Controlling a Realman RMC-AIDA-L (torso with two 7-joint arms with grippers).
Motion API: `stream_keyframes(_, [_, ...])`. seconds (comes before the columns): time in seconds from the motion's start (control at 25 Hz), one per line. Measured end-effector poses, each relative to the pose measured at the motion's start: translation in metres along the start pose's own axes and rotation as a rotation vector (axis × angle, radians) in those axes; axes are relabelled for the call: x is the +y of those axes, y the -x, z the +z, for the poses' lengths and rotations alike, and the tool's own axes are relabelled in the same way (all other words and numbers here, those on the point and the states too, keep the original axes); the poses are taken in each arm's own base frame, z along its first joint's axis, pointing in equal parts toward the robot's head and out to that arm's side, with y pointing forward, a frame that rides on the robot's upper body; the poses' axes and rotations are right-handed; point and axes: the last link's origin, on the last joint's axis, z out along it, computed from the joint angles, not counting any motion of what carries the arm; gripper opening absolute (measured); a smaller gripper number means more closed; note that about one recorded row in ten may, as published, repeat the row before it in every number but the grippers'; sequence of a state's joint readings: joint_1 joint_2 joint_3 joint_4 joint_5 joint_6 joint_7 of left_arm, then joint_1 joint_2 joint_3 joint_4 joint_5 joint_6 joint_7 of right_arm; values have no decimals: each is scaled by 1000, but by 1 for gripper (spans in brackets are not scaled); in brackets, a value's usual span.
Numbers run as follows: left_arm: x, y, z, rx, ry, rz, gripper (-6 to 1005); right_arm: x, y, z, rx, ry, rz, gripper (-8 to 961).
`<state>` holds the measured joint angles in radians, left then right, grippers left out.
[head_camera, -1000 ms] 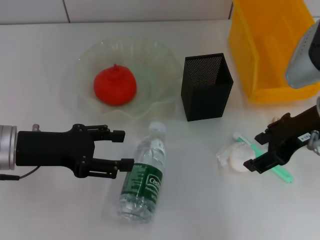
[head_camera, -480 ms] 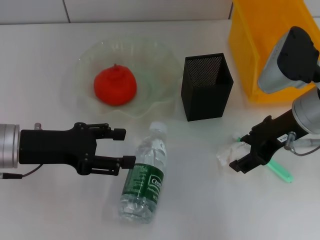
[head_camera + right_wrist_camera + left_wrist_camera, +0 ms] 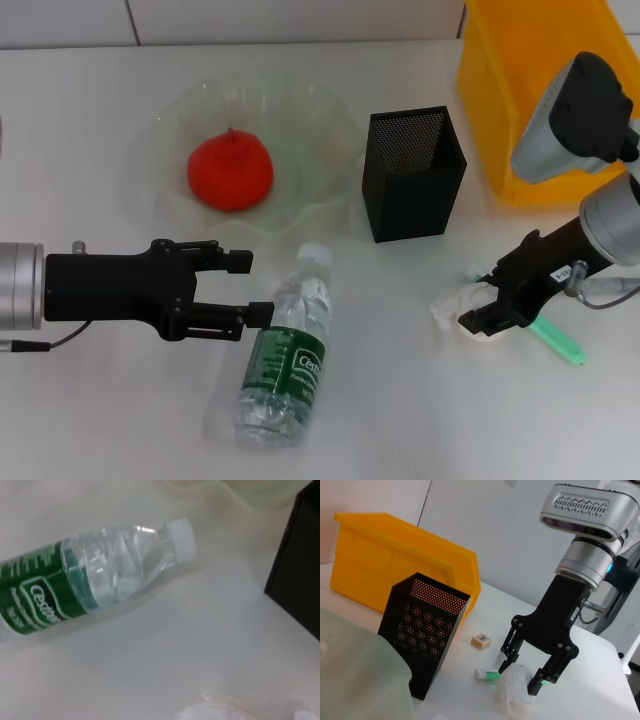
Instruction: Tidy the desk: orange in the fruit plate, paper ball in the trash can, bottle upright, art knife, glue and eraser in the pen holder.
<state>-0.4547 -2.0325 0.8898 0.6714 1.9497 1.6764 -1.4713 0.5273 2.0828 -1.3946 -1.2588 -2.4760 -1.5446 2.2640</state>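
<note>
Left gripper [image 3: 245, 288], lower left: jaws apart, lower tip touching the bottle [image 3: 288, 350], which lies flat at lower centre. Orange [image 3: 230, 172] in the fruit plate [image 3: 320, 200], upper left. Pen holder [image 3: 413, 172] upright, centre. Right gripper [image 3: 483, 314], lower right: jaws apart astride the paper ball [image 3: 452, 300], over the glue [image 3: 555, 337]. Trash can [image 3: 500, 120], upper right.

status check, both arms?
Left gripper open, lower finger at the lying bottle. Right gripper open, straddling the paper ball beside the glue. Orange in fruit plate. Nothing blocking.
</note>
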Motion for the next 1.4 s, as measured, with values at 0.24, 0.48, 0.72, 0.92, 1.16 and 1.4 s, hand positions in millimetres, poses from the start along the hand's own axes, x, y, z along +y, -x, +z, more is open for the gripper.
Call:
stream_keyframes(0.24, [-2,-2,0,-1,-8,4,829,4,-5,-19,-63,32,-3,497])
stream_keyframes(0.48, [-3,-2,-1,-4,-14,7,829,-14,-32,-89,-473,20,111,498])
stream_keyframes(0.72, [-3,-3,0,-3,-12,12,829,-51,-74,-123,-918,-123,266,504])
stream_keyframes(0.92, [-3,-3,1,-3,-11,13,829,-76,-91,-110,-1069,-249,361,509])
stream_keyframes(1.16, [-3,-2,1,-2,-12,6,829,-90,-88,-89,-1087,-277,438,515])
stream_keyframes(1.4, [-2,-1,1,-1,-12,1,828,-92,-85,-85,-1078,-273,436,659])
